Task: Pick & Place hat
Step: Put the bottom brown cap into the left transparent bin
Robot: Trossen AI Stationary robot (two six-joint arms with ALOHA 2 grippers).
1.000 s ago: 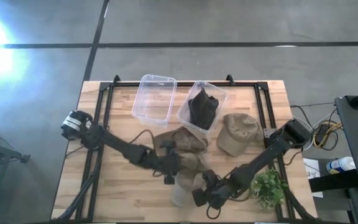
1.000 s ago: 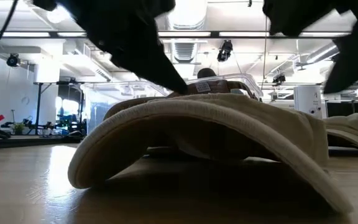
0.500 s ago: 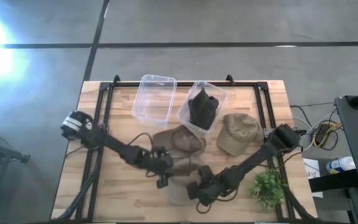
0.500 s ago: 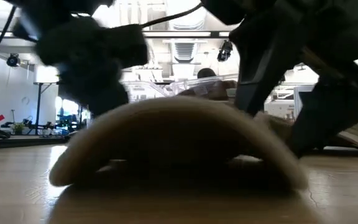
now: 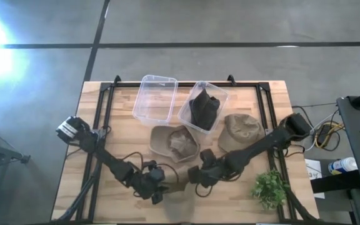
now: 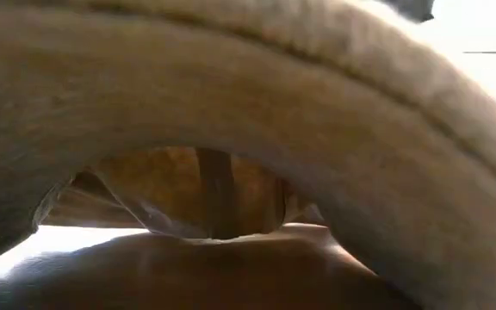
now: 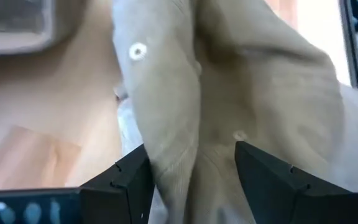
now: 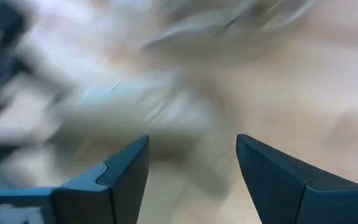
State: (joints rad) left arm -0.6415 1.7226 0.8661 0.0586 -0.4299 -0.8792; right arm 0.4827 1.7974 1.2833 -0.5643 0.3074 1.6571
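A tan hat [image 7: 229, 93] lies between my two grippers near the table's near edge; its brim [image 6: 343, 103] fills the low view. In the high view a brown strip of it [image 5: 177, 182] shows, with a pale part below. My left gripper [image 5: 154, 187] is at its left side, part open around its cloth. My right gripper [image 5: 199, 177] is at its right side, open, and its wrist view is blurred. A second tan hat [image 5: 174, 142] lies hollow side up in the table's middle. A third [image 5: 239, 132] rests crown up to the right. My left gripper has the tan hat's crown cloth [image 7: 194, 158] bunched between its two fingers [image 7: 129, 183], below an eyelet [image 7: 137, 51]. It comes at the hat low, from the table's left. How many layers it has I cannot tell.
An empty clear tub [image 5: 157, 97] and a clear tub holding a dark hat [image 5: 205, 107] stand at the far side. A small green plant [image 5: 270, 189] sits at the near right corner. Black frame rails [image 5: 99, 125] run along the table's sides.
My left gripper has moved toward the near left, drawing the tan hat with it up close to the low camera, where it now fills the view. My right gripper has swung toward the far edge. The middle hat now shows its hollow.
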